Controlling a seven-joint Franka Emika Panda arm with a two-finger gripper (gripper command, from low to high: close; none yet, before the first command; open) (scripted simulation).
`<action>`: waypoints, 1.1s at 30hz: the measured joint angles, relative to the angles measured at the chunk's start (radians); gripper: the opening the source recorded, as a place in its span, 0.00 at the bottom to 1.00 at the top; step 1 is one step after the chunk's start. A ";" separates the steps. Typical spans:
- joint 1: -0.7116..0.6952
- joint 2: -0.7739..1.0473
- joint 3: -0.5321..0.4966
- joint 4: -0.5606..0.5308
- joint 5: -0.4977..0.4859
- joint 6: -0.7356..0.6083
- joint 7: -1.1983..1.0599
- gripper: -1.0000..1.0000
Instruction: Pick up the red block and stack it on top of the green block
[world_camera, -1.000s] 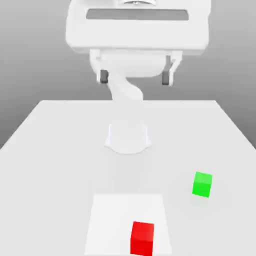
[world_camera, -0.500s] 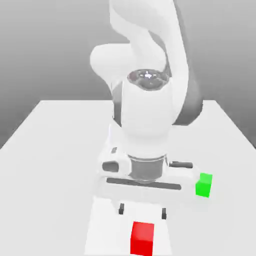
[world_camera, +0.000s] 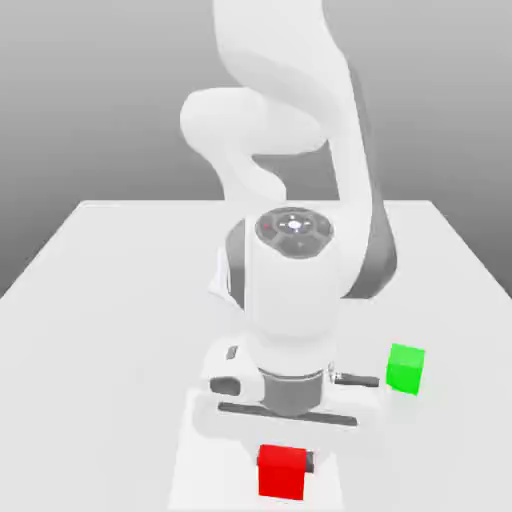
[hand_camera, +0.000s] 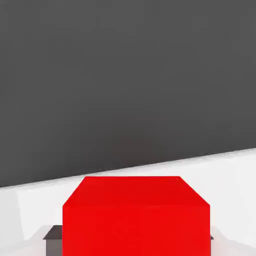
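- Because the red block (world_camera: 282, 472) sits between my two fingertips, at the near part of the scene, I judge that the grasping step is in hand and almost complete.
- My gripper (world_camera: 284, 461) is clamped on this block; in the hand view, a dark pad (hand_camera: 54, 244) lies against one side, and a little of the other finger shows at the opposite side.
- Whether the block has left the surface, I cannot tell. The next move, as I judge, calls for a straight lift, high enough that its bottom can pass over the green one.
- Around the block is a pale rectangular patch (world_camera: 195, 470), flat, so it should not stand in my way.
- Farther, toward the exterior view's right, the green block (world_camera: 404, 369) rests on the table (world_camera: 90, 380), well apart from the red one, with its top free.
- My wide hand body (world_camera: 290, 430) comes near to the green block in that view, so I should rise before I go sideways; a low path could knock it.
- Behind, at the far side, my arm's base (world_camera: 222, 285) is partly hidden by my own links, and I see no other obstacle on the route.
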 joint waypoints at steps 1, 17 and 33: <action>0.009 -0.023 0.011 -0.015 -0.002 -0.009 -0.006 0.00; 0.308 -0.340 0.196 -0.309 0.103 -0.027 -0.245 0.00; 0.403 -0.187 0.209 -0.394 -0.007 0.205 -0.221 1.00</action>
